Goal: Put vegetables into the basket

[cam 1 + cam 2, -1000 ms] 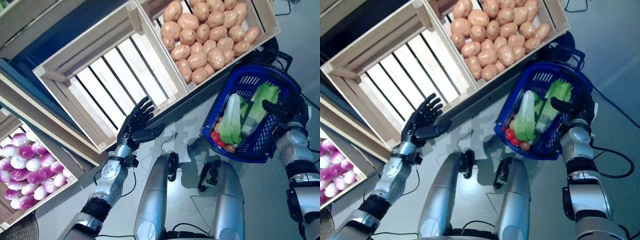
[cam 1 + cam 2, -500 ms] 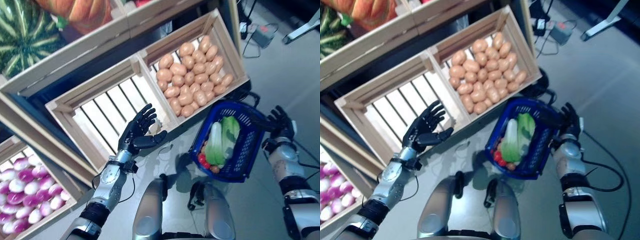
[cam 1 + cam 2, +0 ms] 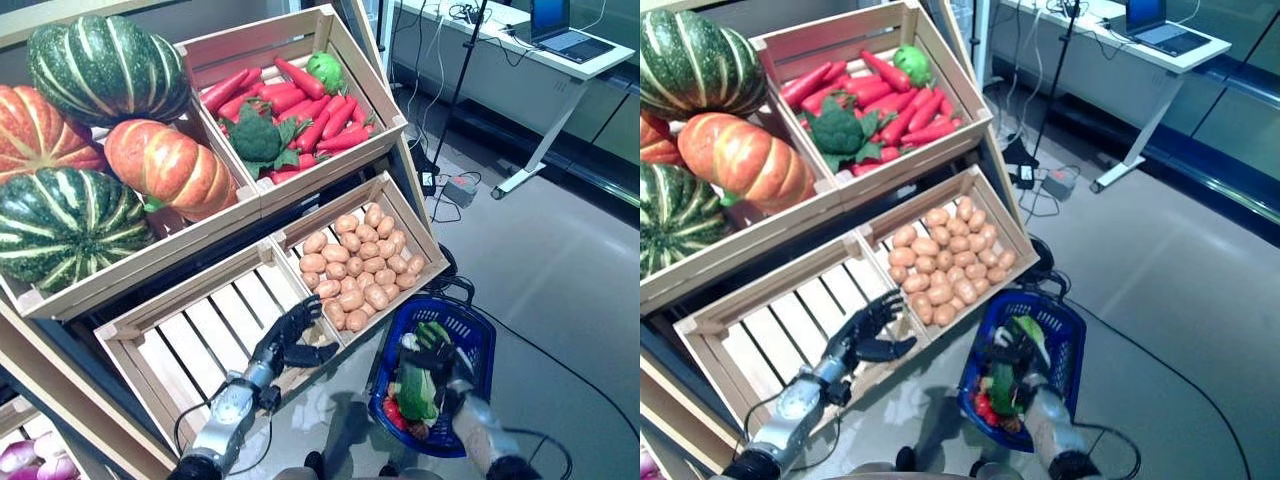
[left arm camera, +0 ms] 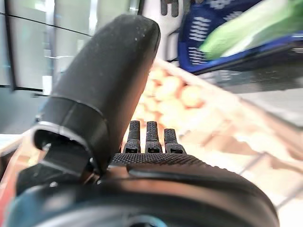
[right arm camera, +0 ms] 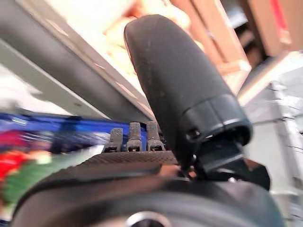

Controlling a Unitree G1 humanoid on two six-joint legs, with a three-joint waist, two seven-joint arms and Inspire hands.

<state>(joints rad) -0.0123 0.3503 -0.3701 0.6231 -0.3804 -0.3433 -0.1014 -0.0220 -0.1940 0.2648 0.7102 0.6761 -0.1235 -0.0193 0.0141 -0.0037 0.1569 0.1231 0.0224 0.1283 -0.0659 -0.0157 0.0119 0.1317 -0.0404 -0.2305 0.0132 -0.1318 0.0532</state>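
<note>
The left hand [image 3: 287, 343] hangs at the front rim of the empty slatted crate [image 3: 190, 345], its fingers [image 3: 296, 315] spread and straight, thumb stuck out sideways, holding nothing. The left wrist view shows the same: straight fingers in a row, nothing between them and the thumb.

The right hand [image 3: 437, 358] sits over the blue basket [image 3: 470, 335], which rests on the grey floor [image 3: 560, 260]. Its open fingers hover above the greens inside.

Inside the basket, under and beside those fingers, lie two pale-green leafy vegetables [image 3: 415, 385] side by side, with a few small red and brown items [image 3: 395, 415] at the near end; their count is unclear.

Just beyond the left fingers is one crate of potatoes [image 3: 362, 270], too many to count, well over twenty.

Farther up, one crate holds a heap of red carrots [image 3: 310, 105], one broccoli head [image 3: 258, 140] and one green pepper [image 3: 325, 70]. Beside it, a larger crate carries four pumpkins [image 3: 170, 165]: two dark green striped, two orange.

Far beyond the right fingers stands a white tabletop [image 3: 530, 40] with one laptop [image 3: 565, 25] on it.
</note>
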